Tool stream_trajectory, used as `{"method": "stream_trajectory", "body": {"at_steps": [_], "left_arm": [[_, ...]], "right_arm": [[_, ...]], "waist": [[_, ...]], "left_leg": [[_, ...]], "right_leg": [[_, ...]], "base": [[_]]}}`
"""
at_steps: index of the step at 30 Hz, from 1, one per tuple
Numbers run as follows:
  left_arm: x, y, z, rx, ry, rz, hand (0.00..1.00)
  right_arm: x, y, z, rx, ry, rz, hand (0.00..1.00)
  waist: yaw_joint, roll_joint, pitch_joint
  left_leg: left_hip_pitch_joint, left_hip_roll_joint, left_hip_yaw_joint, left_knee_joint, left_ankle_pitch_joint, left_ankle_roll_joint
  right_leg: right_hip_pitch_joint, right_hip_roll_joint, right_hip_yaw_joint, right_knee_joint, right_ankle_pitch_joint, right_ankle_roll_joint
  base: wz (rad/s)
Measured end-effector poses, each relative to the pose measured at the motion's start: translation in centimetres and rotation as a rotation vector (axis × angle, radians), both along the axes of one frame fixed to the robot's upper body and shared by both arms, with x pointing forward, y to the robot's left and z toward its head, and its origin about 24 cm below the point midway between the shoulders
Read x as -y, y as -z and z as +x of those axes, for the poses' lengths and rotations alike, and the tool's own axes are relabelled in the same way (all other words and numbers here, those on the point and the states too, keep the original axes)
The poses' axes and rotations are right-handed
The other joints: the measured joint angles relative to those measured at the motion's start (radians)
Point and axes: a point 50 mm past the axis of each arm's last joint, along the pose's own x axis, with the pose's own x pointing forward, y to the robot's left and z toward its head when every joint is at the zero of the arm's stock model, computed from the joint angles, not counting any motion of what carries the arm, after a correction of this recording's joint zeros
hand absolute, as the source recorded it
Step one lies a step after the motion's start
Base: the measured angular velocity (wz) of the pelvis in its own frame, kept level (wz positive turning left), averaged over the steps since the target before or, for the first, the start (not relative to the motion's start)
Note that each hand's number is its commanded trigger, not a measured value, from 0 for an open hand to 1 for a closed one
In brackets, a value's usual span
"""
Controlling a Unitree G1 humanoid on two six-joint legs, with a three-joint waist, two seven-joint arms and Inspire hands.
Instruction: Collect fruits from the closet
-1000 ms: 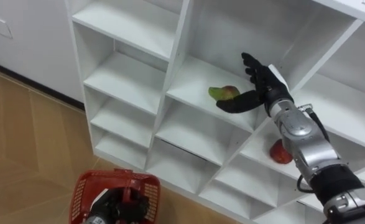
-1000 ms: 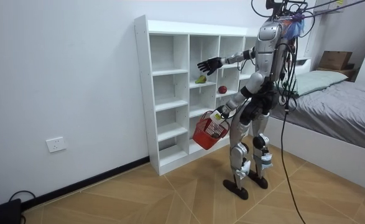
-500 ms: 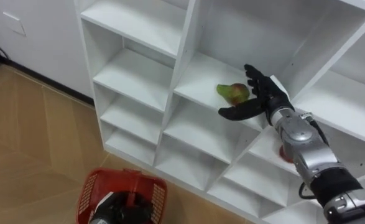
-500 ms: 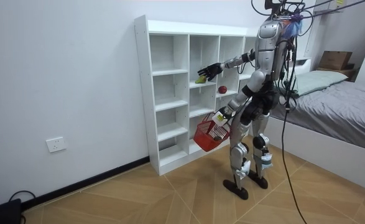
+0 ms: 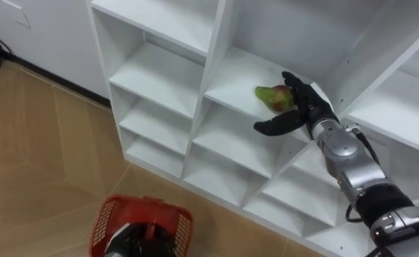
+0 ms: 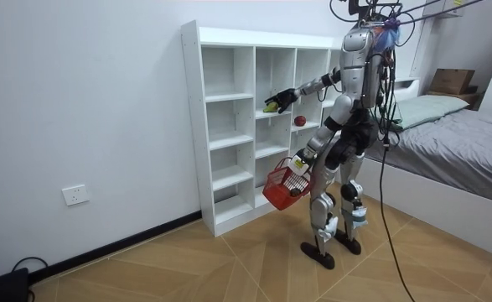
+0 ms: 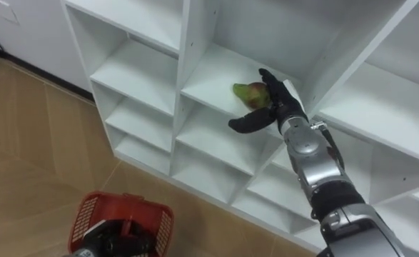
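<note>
A green and red fruit (image 5: 270, 96) lies on a shelf of the white closet (image 5: 168, 70), in the middle column. My right hand (image 5: 299, 107) is open beside it, fingers against its right side, thumb stretched out below and in front. A red fruit (image 6: 299, 121) sits in the compartment one column to the right and a little lower. Low down, my left hand (image 5: 133, 243) is shut on the handle of the red basket (image 5: 144, 220), which hangs in front of the closet's lower shelves. In the room view I stand facing the closet with the right arm stretched out.
The closet's other compartments stand bare. Wooden floor (image 5: 31, 164) spreads to the left below the closet. A bed (image 6: 459, 134) lies close behind me at the room view's right. A white wall with a socket (image 6: 75, 195) runs left of the closet.
My right hand has come down lower and now touches the green and red fruit. The basket stays in my left hand. The head camera has shifted a little.
</note>
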Motion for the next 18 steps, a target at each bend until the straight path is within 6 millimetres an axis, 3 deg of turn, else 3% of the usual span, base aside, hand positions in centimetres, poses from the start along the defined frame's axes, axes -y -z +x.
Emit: {"method": "stream_trajectory", "body": {"at_steps": [4,6,18], "left_arm": [[-0.04,-0.06,0.21,0.003,0.004,0.003,1.0],[-0.1,-0.11,0.26,0.005,0.011,0.001,1.0],[0.83,-0.28,0.8,0.028,0.052,-0.01,1.0]], "right_arm": [[0.14,-0.3,0.17,0.03,-0.002,-0.056,0.0],[0.17,-0.57,0.39,0.045,0.001,-0.075,0.0],[0.36,-1.04,0.54,0.112,0.037,-0.123,0.0]], "waist": [[-0.001,0.006,0.0056],[-0.001,0.009,0.0121],[0.0,0.008,0.0119]], "left_leg": [[-0.017,-0.001,-0.002,0.001,0.002,0.001],[-0.023,-0.001,-0.002,0.002,0.005,0.002],[-0.067,-0.008,0.005,-0.002,0.022,0.008]], "right_leg": [[-0.025,-0.003,0.0,0.017,-0.001,0.0],[-0.03,-0.003,0.001,0.018,-0.001,0.0],[-0.094,-0.017,0.012,0.05,-0.003,0.001]], "base": [[0.0],[0.0],[-0.01]]}}
